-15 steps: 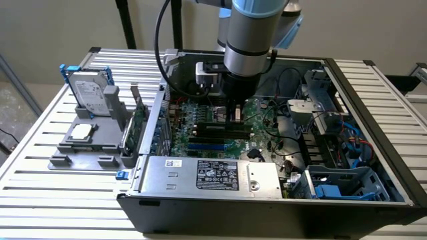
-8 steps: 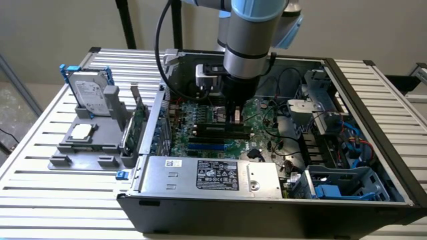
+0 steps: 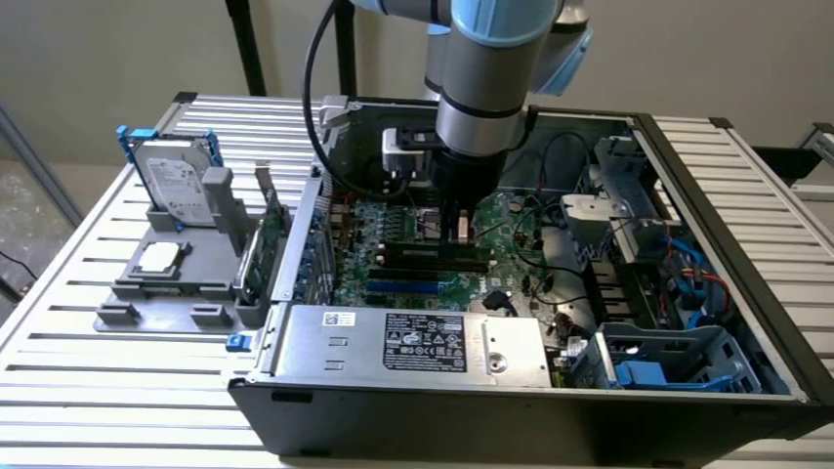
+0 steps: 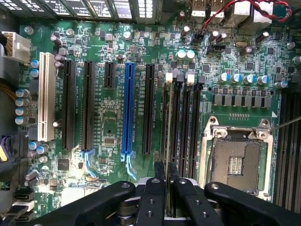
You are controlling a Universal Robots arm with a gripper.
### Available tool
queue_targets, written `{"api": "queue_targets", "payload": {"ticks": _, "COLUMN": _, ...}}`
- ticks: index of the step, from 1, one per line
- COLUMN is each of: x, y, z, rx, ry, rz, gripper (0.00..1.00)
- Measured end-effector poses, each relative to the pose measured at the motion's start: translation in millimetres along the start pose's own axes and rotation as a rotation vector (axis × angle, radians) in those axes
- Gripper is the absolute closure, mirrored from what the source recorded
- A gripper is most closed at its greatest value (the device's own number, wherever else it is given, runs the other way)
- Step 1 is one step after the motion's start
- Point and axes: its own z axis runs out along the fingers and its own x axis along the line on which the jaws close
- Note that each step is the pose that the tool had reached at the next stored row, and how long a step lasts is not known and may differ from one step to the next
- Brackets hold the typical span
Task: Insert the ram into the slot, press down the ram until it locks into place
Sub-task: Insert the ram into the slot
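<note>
Gripper point(image 4: 165, 170) tight around ram point(image 4: 168, 127) in slot point(image 4: 169, 81); open computer case point(image 3: 521, 415) on slatted table point(image 3: 104, 391).

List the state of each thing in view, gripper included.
gripper: shut on the ram
ram: upright in the gripper, along the slot; seating unclear
slot: beneath the ram; latching cannot be told
blue socket: empty
processor socket: empty
computer case: side open
hard drive: outside the case
</note>
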Motion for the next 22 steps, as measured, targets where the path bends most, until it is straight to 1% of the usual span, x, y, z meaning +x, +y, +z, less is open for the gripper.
{"api": "queue_targets", "payload": {"ticks": 11, "x": 0.0, "y": 0.5, "z": 3.5, "rx": -0.0001, "ry": 0.0001, "rz": -0.004, "gripper": 0.86}}
{"api": "queue_targets", "payload": {"ticks": 22, "x": -0.3, "y": 0.6, "z": 4.5, "rx": -0.0001, "ry": 0.0002, "rz": -0.003, "gripper": 0.86}}
